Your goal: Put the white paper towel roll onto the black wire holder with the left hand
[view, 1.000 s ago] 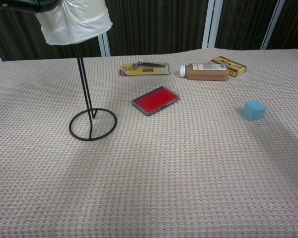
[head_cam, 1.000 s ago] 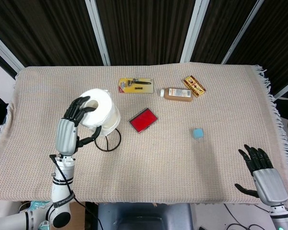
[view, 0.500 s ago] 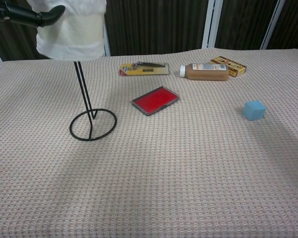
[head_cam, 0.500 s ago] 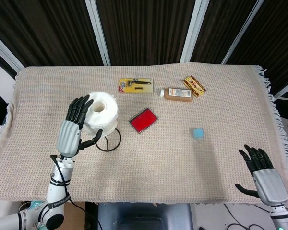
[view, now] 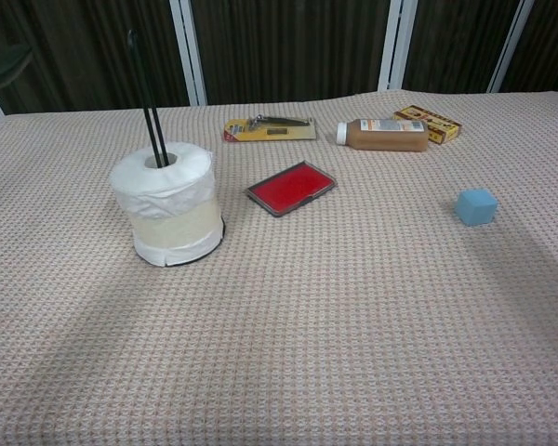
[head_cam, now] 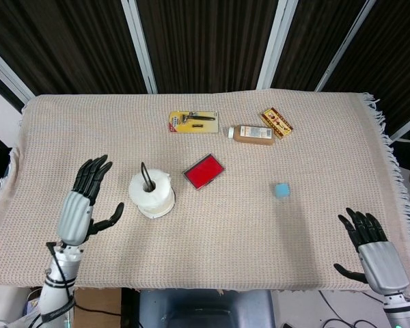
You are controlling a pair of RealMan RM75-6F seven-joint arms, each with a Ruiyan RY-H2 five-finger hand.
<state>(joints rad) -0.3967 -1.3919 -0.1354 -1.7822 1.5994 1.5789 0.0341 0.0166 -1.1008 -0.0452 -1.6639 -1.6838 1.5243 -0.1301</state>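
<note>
Head view: white paper towel roll (head_cam: 151, 193) seated on black wire holder (head_cam: 146, 176), table's left half. Left hand (head_cam: 80, 201) spread, beside roll, apart. Right hand (head_cam: 370, 251) spread, front-right corner. Brown bottle (head_cam: 252, 134) label unreadable.

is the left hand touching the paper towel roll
Apart. The head view shows the left hand open beside the roll, with bare cloth between its fingers and the roll, which sits on the holder.
</note>
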